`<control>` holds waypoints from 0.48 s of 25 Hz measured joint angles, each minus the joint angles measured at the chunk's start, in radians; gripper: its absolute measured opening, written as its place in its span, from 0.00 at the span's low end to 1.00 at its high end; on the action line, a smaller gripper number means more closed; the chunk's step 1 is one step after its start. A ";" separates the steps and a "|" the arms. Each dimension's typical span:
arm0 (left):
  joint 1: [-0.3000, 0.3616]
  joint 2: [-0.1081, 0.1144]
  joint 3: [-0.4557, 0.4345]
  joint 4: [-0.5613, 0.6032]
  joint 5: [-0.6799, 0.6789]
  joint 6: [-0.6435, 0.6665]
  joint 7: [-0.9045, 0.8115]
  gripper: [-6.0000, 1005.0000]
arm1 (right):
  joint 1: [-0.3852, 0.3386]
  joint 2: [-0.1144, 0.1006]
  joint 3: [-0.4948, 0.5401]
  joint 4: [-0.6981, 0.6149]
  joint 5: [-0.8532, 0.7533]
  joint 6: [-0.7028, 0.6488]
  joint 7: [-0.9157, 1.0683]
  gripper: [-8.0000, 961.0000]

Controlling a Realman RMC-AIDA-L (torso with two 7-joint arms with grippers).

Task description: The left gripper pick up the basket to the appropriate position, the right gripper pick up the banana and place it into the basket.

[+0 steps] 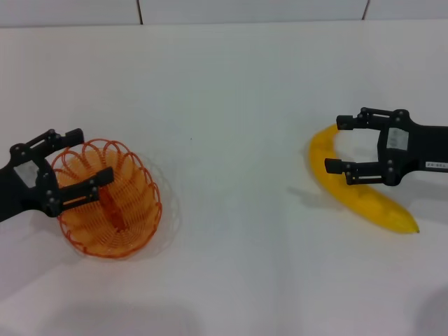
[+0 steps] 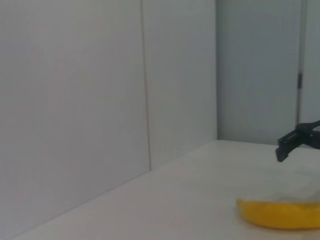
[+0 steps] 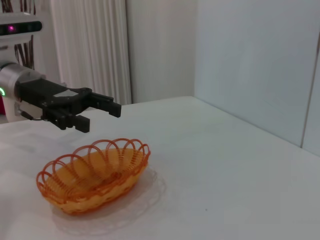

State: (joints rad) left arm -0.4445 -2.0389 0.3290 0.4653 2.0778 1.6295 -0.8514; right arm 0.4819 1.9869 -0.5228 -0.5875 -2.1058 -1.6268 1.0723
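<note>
Head view: the left gripper (image 1: pixel 78 162) is open over the left rim of the basket (image 1: pixel 108 198), at the table's (image 1: pixel 231 105) left side. The right gripper (image 1: pixel 341 145) is open above the banana (image 1: pixel 350 189), which lies flat on the right.
Left wrist view: the banana (image 2: pixel 280 214) lies on the table (image 2: pixel 190 190). One finger of the right gripper (image 2: pixel 295 142) hangs above it.
Right wrist view: the left gripper (image 3: pixel 95 112) hangs just above the basket (image 3: pixel 92 175), not touching it.
Task so far: nothing looks picked up yet. Both jobs are left.
Room: wide bare table lies between basket and banana. The wall (image 2: pixel 75 100) is well behind.
</note>
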 joint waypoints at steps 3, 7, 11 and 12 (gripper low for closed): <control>-0.011 -0.001 0.007 -0.014 0.005 -0.001 0.010 0.86 | -0.005 0.002 0.001 0.000 -0.001 0.004 -0.003 0.88; -0.023 0.000 0.012 -0.027 0.014 -0.007 0.012 0.86 | -0.021 0.002 0.002 0.009 -0.004 0.006 -0.004 0.88; -0.020 -0.002 0.030 -0.028 0.014 -0.008 0.014 0.86 | -0.031 0.000 0.006 0.039 0.001 0.021 -0.020 0.88; -0.017 -0.002 0.033 -0.029 0.015 -0.008 0.014 0.86 | -0.032 0.000 0.006 0.044 0.002 0.025 -0.024 0.88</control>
State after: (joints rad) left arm -0.4613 -2.0411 0.3621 0.4368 2.0923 1.6214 -0.8376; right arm 0.4494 1.9868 -0.5165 -0.5435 -2.1036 -1.6020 1.0480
